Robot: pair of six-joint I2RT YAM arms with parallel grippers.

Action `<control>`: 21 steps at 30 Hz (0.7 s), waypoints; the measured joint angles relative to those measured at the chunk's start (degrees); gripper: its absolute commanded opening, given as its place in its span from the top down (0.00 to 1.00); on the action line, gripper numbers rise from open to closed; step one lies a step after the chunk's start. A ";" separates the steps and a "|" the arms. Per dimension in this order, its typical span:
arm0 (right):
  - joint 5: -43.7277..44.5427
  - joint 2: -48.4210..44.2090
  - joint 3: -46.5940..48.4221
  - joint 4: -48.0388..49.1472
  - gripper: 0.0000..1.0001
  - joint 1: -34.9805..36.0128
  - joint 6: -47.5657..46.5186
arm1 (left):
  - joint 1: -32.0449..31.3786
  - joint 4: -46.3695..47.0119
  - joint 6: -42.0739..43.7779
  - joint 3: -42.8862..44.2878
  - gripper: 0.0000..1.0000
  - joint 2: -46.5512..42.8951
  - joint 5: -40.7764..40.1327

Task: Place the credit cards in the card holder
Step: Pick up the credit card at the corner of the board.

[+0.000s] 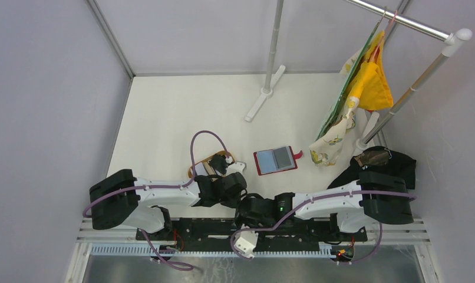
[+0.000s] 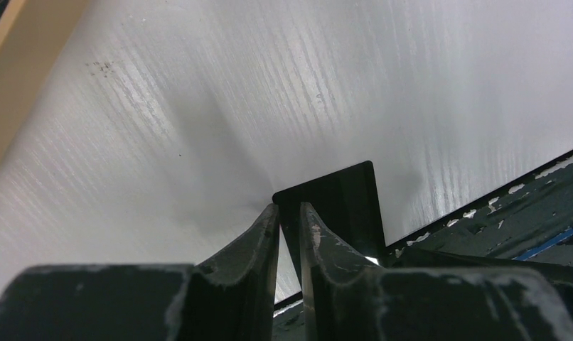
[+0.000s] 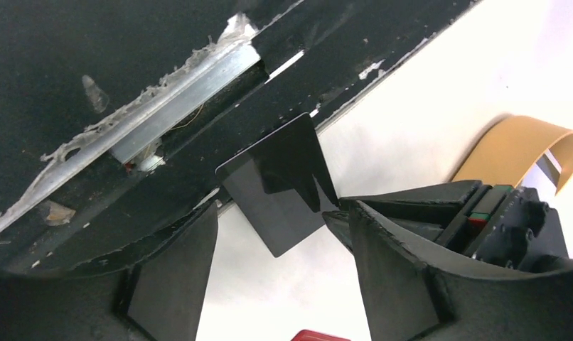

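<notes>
A black credit card (image 2: 340,202) lies flat on the table's near edge, partly sticking out over it, and my left gripper (image 2: 289,209), nearly shut, touches its corner from above. From the right wrist view the same card (image 3: 273,192) lies between the wide-apart fingers of my right gripper (image 3: 280,213), which is open and not touching it. The left gripper's fingertips (image 3: 333,206) show touching the card's right side. The red card holder (image 1: 276,160) lies open and flat on the table, grey-blue pockets up, beyond both grippers. Only its red corner (image 3: 319,335) shows in the right wrist view.
An oval tan wooden tray (image 1: 214,160) sits left of the card holder, partly under the left wrist. A rack foot (image 1: 264,94) and hanging yellow cloths (image 1: 368,85) stand at the back right. A black garment (image 1: 388,160) lies at the right. The black mounting rail (image 3: 127,85) runs along the table's near edge, partly under the card.
</notes>
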 measured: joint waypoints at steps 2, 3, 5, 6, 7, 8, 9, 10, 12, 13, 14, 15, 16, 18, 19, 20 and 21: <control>-0.15 0.92 1.53 -2.38 0.21 0.13 -1.14 | 0.02 -0.35 0.04 0.00 0.75 -0.02 0.00; -0.44 1.20 2.14 -3.45 0.20 0.13 -1.88 | 0.04 -0.37 0.07 0.00 0.75 -0.04 0.00; -1.77 2.29 3.96 -6.10 0.19 0.15 -4.07 | 0.04 -0.26 0.02 0.02 0.75 -0.04 0.00; -2.45 3.23 5.31 -8.04 0.19 0.22 -5.05 | 0.04 -0.42 0.04 0.02 0.75 -0.04 0.00; -2.82 3.87 6.21 -9.42 0.19 0.22 -5.68 | 0.04 -0.70 0.04 0.02 0.75 -0.13 -0.02; -3.52 4.94 7.78 -11.89 0.19 0.20 -6.88 | 0.04 -0.87 0.04 0.02 0.74 -0.20 -0.02; -3.72 5.92 9.14 -13.86 0.19 0.20 -7.67 | 0.04 -1.36 0.11 0.02 0.74 -0.35 -0.11; -3.80 6.73 10.58 -15.96 0.19 0.15 -8.55 | 0.04 -1.86 0.09 -0.04 0.74 -0.61 -0.35; -4.17 8.11 13.16 -19.69 0.19 0.00 -9.84 | 0.04 -2.71 0.09 -0.20 0.72 -1.16 -0.68; -4.37 8.57 13.92 -20.65 0.18 -0.02 -10.25 | 0.04 -3.19 0.07 -0.31 0.70 -1.53 -0.76; -4.55 8.87 14.47 -21.31 0.18 -0.02 -10.78 | 0.02 -3.63 0.04 -0.37 0.69 -1.84 -0.79; -4.68 9.05 14.71 -21.53 0.19 -0.02 -11.30 | -0.02 -4.02 0.04 -0.48 0.67 -2.23 -1.09; -4.87 9.22 14.95 -21.68 0.19 -0.02 -11.85 | -0.11 -4.39 0.00 -0.61 0.67 -2.60 -1.27; -5.33 9.92 15.91 -22.38 0.20 -0.02 -12.92 | -0.17 -5.64 0.00 -0.83 0.65 -3.48 -1.73; -5.57 10.58 16.70 -22.80 0.21 -0.02 -13.53 | -0.15 -6.47 -0.02 -0.92 0.64 -3.96 -1.86; -5.70 11.34 17.57 -23.23 0.22 -0.02 -14.16 | -0.17 -7.61 -0.11 -1.03 0.64 -4.52 -2.25; -5.79 12.17 18.58 -23.61 0.22 0.00 -14.71 | -0.17 -9.22 -0.66 -1.25 0.63 -5.31 -2.93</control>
